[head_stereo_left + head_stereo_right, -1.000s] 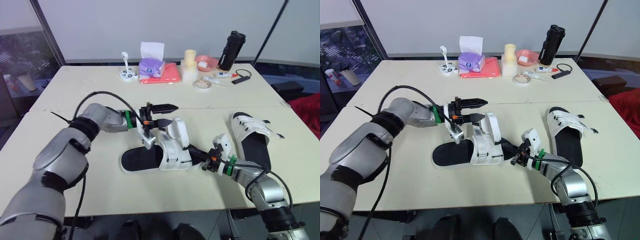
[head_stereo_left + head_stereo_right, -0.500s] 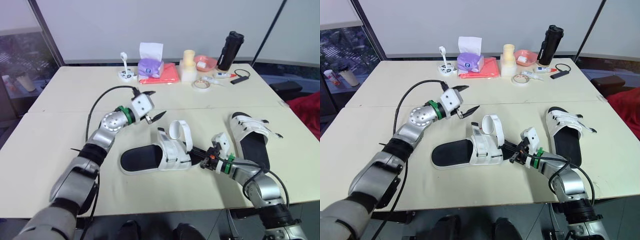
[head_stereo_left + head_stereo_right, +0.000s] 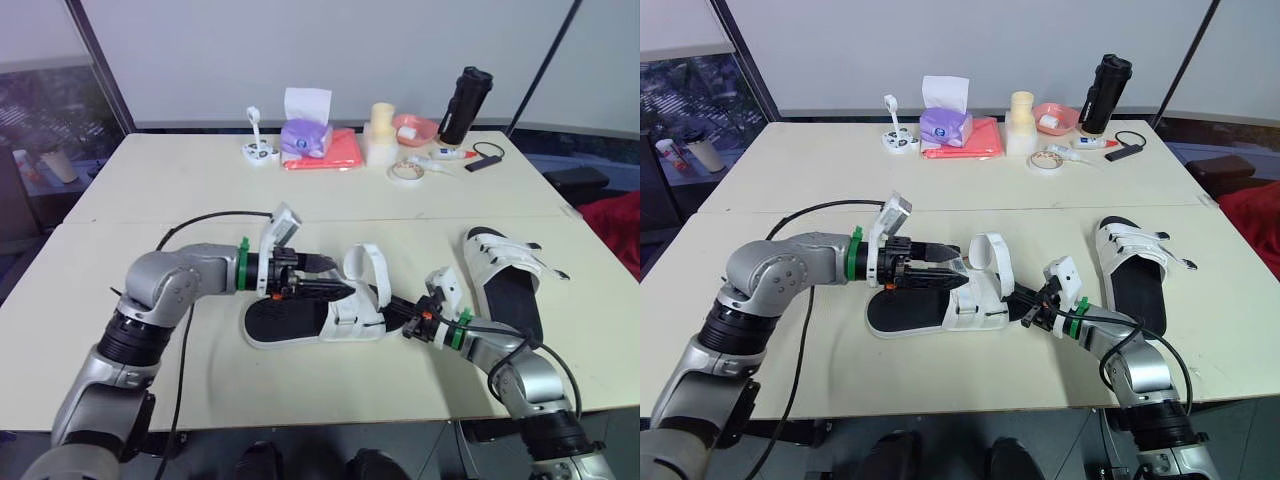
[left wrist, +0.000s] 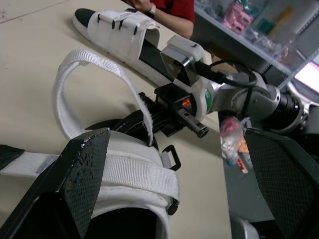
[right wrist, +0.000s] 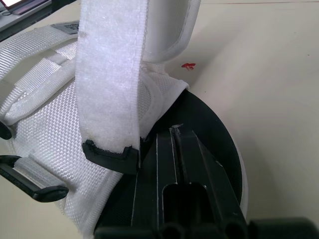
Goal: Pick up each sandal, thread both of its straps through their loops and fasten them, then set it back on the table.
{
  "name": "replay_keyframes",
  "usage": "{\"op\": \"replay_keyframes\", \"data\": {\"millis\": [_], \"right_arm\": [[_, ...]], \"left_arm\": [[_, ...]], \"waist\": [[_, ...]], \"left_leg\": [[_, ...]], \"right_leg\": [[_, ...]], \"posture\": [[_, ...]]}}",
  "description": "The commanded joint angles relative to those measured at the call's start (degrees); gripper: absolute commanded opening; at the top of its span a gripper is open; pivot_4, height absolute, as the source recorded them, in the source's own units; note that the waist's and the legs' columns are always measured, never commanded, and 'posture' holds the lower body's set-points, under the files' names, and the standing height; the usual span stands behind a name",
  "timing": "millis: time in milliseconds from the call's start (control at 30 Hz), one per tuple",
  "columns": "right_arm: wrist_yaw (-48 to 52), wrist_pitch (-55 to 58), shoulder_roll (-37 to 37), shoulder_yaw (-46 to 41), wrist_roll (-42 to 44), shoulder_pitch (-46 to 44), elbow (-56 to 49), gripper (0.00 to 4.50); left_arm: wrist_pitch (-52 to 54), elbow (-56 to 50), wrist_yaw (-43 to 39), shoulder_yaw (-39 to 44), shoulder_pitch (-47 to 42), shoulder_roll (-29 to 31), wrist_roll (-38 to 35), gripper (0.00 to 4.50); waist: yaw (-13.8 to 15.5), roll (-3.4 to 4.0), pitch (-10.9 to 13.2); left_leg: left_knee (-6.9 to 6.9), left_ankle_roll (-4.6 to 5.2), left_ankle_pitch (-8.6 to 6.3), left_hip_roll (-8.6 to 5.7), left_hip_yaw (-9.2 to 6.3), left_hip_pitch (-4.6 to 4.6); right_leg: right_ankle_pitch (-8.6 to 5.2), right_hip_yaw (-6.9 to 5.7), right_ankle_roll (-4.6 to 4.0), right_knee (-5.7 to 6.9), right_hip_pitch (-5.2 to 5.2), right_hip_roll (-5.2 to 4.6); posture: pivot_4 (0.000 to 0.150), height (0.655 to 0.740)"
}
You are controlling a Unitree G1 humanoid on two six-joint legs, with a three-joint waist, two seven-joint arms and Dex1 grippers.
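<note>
A sandal (image 3: 275,318) with a black sole and white straps lies at the table's front middle. Its one strap (image 3: 366,264) stands up in a loop; in the left wrist view this strap (image 4: 94,64) arches above the flat lower strap (image 4: 134,174). My left gripper (image 3: 318,268) hovers open just over the strap section, fingers pointing right. My right gripper (image 3: 395,312) is shut on the sole's right end (image 5: 219,129), beside the upright strap (image 5: 109,74). A second sandal (image 3: 505,270) lies to the right, its straps flat.
Along the table's far edge stand a purple tissue box (image 3: 303,135), a red cloth (image 3: 338,150), a cream container (image 3: 380,130), a pink bowl (image 3: 413,125), a black bottle (image 3: 466,92) and a tape roll (image 3: 404,172). A seam crosses the table (image 3: 150,180).
My left gripper pulled back up and left of the sandal, then came back down and right over its straps. The right gripper kept hold of the sole.
</note>
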Motion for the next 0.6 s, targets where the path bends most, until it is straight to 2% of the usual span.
{"op": "replay_keyframes", "data": {"millis": [33,200,500,600], "right_arm": [[-1.21,2.79,-0.61,0.79,-2.57,2.13,3.14,0.00],[-1.46,2.98,-0.56,0.67,-2.50,2.21,2.86,0.00],[-2.13,3.21,-0.12,0.27,-2.21,2.63,2.41,0.00],[-2.44,3.17,0.18,0.17,-2.18,3.00,2.16,0.00]], "left_arm": [[0.41,0.94,2.46,-1.43,-3.19,-3.78,2.96,4.44],[0.85,7.11,3.13,-1.91,-7.01,-9.79,5.37,4.44],[-1.25,25.44,3.54,-0.38,-12.33,-18.94,11.29,4.44],[-3.62,30.13,4.37,1.83,-13.92,-21.20,12.85,3.64]], "waist": [[0.06,0.00,0.00],[-0.02,0.00,0.00],[0.17,-0.01,-0.01],[0.42,-0.02,-0.02]], "left_leg": [[0.00,0.00,0.00,-0.01,0.00,0.00],[0.00,0.00,0.00,-0.03,0.02,-0.03],[0.00,0.00,0.00,-0.06,0.01,-0.06],[0.01,0.00,0.00,-0.08,0.02,-0.05]], "right_leg": [[0.00,0.00,0.00,0.00,0.00,0.00],[0.00,0.01,0.00,-0.01,-0.04,0.01],[0.00,0.01,0.00,-0.03,-0.06,0.01],[0.00,0.01,0.01,-0.04,-0.05,0.00]], "posture": [[0.150,0.7400],[0.150,0.7400],[0.150,0.7400],[0.150,0.7400]]}}
